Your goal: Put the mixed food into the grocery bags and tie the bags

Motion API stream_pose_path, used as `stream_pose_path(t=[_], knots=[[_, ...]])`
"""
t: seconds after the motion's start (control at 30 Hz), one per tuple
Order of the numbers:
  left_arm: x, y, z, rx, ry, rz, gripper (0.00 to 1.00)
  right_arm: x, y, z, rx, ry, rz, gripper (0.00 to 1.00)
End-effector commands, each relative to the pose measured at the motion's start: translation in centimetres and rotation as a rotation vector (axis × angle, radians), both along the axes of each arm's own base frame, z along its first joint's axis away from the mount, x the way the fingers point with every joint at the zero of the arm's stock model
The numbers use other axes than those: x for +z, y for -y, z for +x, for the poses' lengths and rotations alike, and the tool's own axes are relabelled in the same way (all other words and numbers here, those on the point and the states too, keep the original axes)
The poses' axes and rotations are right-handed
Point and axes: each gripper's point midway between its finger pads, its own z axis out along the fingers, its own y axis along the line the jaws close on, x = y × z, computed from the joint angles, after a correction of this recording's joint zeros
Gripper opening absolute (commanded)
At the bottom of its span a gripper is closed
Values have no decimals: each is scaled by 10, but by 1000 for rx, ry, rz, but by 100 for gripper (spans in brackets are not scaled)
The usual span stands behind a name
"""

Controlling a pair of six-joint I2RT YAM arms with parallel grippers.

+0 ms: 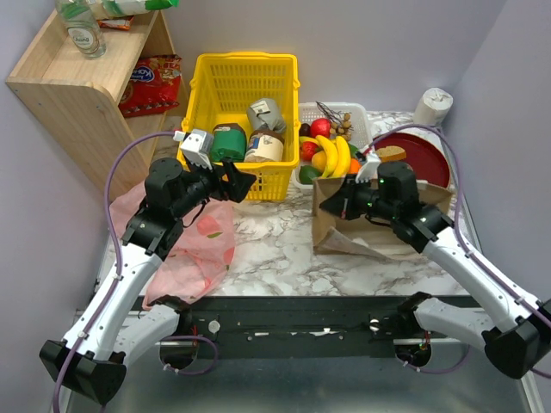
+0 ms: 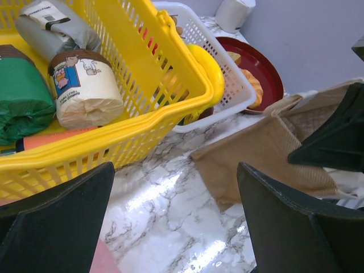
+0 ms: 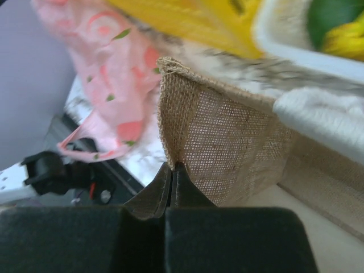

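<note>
The brown grocery bag [image 1: 344,234] is held upright on the marble table right of centre, and its weave shows up close [image 3: 227,142]. My right gripper [image 3: 172,168] is shut on a folded edge of this bag, also seen from above [image 1: 334,205]. The pink grocery bag [image 1: 196,245] lies flat at the left [image 3: 111,68]. Yellow bananas [image 1: 332,155], a small orange fruit [image 1: 354,165] and something green [image 1: 310,175] sit in the white basket [image 1: 357,116]. My left gripper [image 2: 175,170] hangs open over bare marble beside the yellow basket [image 2: 170,108], holding nothing.
The yellow basket [image 1: 250,86] holds tins and wrapped packs. A red plate [image 1: 428,155] with bread and a white roll [image 1: 433,105] stand at the back right. A wooden shelf [image 1: 77,90] with snack packets fills the back left corner.
</note>
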Motion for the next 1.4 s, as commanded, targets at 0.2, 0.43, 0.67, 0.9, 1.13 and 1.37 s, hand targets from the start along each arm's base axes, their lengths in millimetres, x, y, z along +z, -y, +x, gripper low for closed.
stream_pose_path(t=[0.2, 0.43, 0.67, 0.9, 1.13, 1.37], knots=[[-1, -18, -14, 86, -67, 4, 99, 40, -118, -4, 230, 16, 169, 22], [-19, 2, -28, 9, -177, -135, 99, 66, -79, 2, 130, 159, 19, 76], [-26, 24, -29, -47, -218, -167, 99, 73, 77, 19, -376, 233, -404, 94], [-37, 49, -26, -100, -261, -157, 99, 41, 172, 29, -539, 100, -565, 95], [-40, 67, -21, -133, -267, -186, 99, 11, 186, 33, -558, 16, -629, 95], [-46, 84, -12, -157, -271, -183, 99, -11, 195, 33, -568, -30, -686, 91]])
